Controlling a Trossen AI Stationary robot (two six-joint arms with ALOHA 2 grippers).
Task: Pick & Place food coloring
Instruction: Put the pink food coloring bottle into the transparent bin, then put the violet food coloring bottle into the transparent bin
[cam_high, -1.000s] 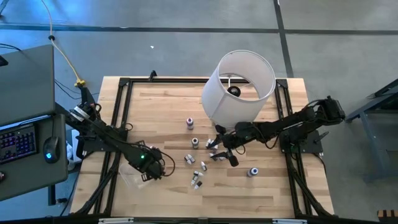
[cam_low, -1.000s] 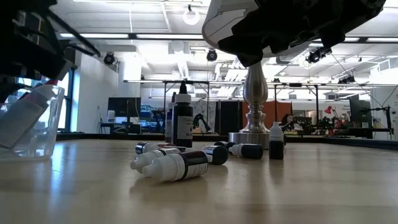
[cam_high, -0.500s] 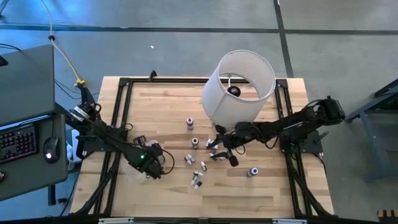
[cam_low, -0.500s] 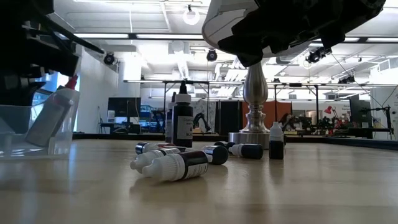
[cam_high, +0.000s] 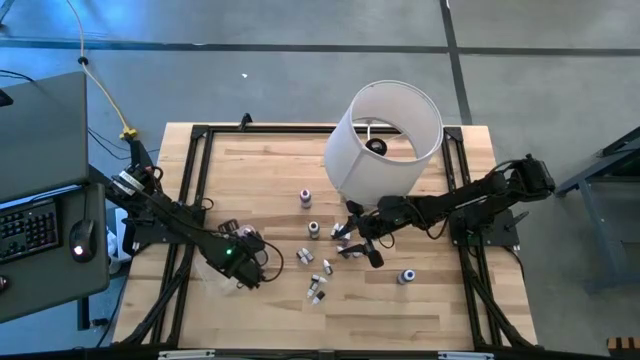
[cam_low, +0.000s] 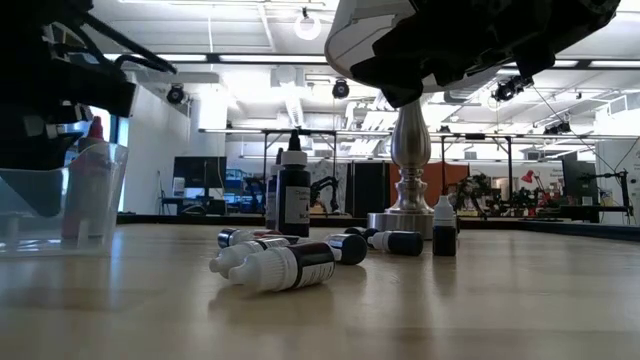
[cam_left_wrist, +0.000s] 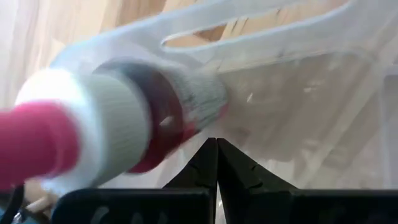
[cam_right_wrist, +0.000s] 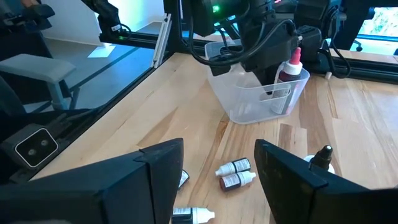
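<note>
Several small food coloring bottles are scattered mid-table (cam_high: 314, 230), some lying on their sides (cam_low: 280, 265), one dark bottle upright (cam_low: 293, 195). A pink-capped bottle (cam_right_wrist: 291, 71) stands upright inside the clear tub (cam_right_wrist: 249, 106), its base on the tub's floor (cam_low: 88, 180). My left gripper (cam_left_wrist: 216, 149) is shut and reaches down into the tub (cam_high: 215, 265) beside that bottle (cam_left_wrist: 93, 137). My right gripper (cam_right_wrist: 217, 186) hangs open above the scattered bottles (cam_high: 350, 240), touching nothing. My left gripper has its shut fingers inside the tub from above, right next to the pink-capped bottle's body (cam_left_wrist: 186, 106). Whether the fingers touch the bottle or the tub wall, I cannot tell.
A big white lampshade (cam_high: 385, 135) on a metal lamp base (cam_low: 408, 160) stands near the back of the table, a little right of centre, just behind my right arm. One bottle lies apart near the right side (cam_high: 407, 276). Black frame rails run along the table edges (cam_high: 190, 180).
The pink-capped bottle in the tub has gone from leaning steeply to standing upright. The tub has slid a little toward the table's right with my left gripper, which shifted slightly the same way. My right arm has kept still.
</note>
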